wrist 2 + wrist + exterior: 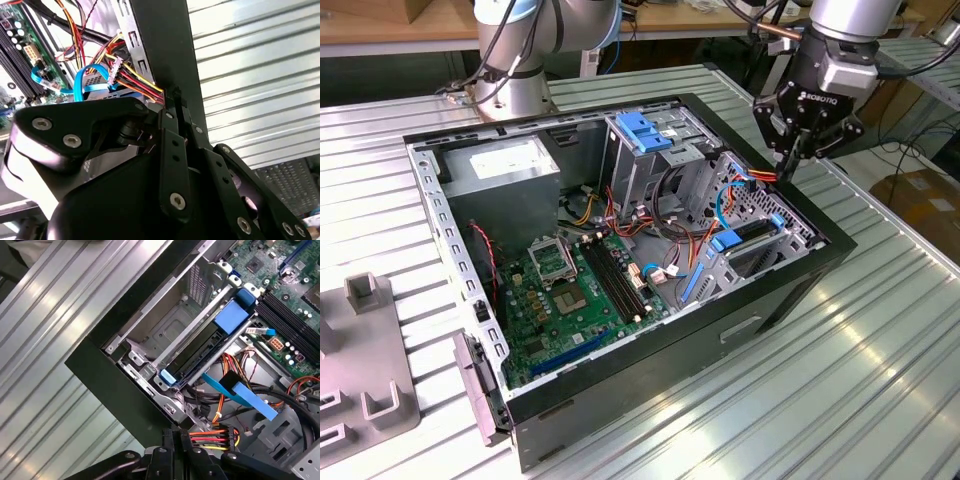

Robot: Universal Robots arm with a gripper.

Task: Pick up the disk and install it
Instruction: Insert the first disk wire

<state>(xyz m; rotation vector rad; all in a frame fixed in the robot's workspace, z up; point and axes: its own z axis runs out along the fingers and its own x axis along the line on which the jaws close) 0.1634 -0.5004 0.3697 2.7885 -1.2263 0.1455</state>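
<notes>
The disk (752,232) sits in the drive cage at the exterior view's right side of the open computer case (650,380). Blue rails run along its sides. In the first wrist view the disk (200,351) shows as a dark slab between metal cage rails, with a blue tab at each end. My gripper (790,165) hangs just above the case's right wall, beyond the cage, with its fingers shut on a bundle of power wires. In both wrist views the gripper (175,96) (176,434) is holding the bundle of red, yellow and orange power wires (212,437).
The case lies on its side on a ribbed metal table (850,380). Inside are a green motherboard (575,295), a grey power supply box (500,165), a cage with a blue latch (645,130) and blue data cables (240,392). A grey fixture (360,360) lies at the left.
</notes>
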